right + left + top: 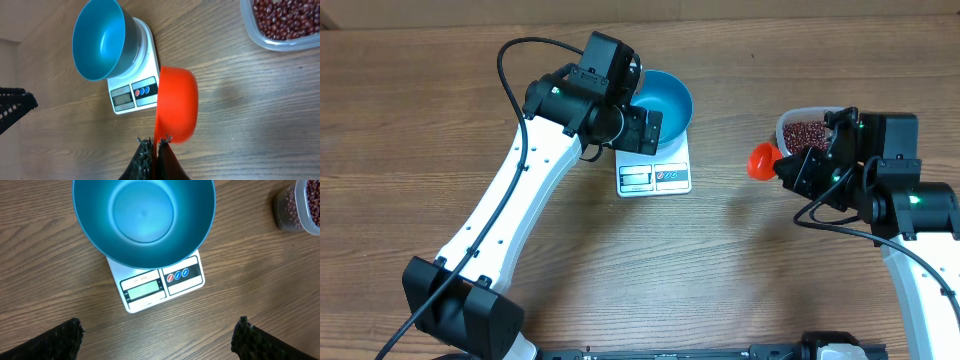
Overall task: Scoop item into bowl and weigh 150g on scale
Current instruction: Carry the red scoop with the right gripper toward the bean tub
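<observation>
The blue bowl [665, 97] stands empty on the white scale [655, 177]. My left gripper [642, 128] hovers at the bowl's left side. In the left wrist view the bowl [144, 220] and the scale [162, 282] lie ahead of the gripper [159, 330], which is open with only bare wood between its fingers. My right gripper [156, 142] is shut on the rim of an orange scoop [176, 102]. The scoop [761, 159] hangs over the table between the scale and the tub; its inside is hidden. The item, red-brown beans [285, 19], fills a clear tub [804, 133].
The clear tub's rim [306, 215] shows at the top right of the left wrist view. My left arm [510, 200] crosses the table's left half from the front edge. The right arm's body [910, 205] sits close to the right of the tub.
</observation>
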Available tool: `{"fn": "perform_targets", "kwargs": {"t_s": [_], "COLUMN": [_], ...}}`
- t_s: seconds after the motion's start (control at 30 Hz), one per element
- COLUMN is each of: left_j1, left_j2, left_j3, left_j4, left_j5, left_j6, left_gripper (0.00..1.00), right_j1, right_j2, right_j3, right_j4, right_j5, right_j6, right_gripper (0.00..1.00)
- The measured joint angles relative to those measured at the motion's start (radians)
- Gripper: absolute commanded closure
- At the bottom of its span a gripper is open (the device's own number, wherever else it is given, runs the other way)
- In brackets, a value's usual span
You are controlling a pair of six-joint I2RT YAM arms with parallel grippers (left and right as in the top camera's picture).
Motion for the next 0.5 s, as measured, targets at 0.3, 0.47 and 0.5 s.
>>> {"fn": "perform_targets", "kwargs": {"t_s": [0.3, 0.47, 0.5], "left_j1": [0.0, -0.006, -0.011], "left_j2": [0.0, 0.0, 0.0], "left_j3": [0.0, 0.0, -0.001], "left_j4": [0.008, -0.009, -0.01], "left_j5": [0.001, 0.004, 0.005], "left_j6": [-0.045, -0.076, -0.084], "left_gripper": [0.4, 0.84, 0.91], "right_j1": [0.0, 0.0, 0.0], "right_j2": [0.0, 0.0, 0.0], "right_j3": [0.0, 0.0, 0.0], "right_j4": [0.027, 0.035, 0.037], "right_j5": [0.01, 0.013, 0.013], "right_j6": [0.0, 0.0, 0.0], "right_gripper": [0.96, 0.96, 0.96]}}
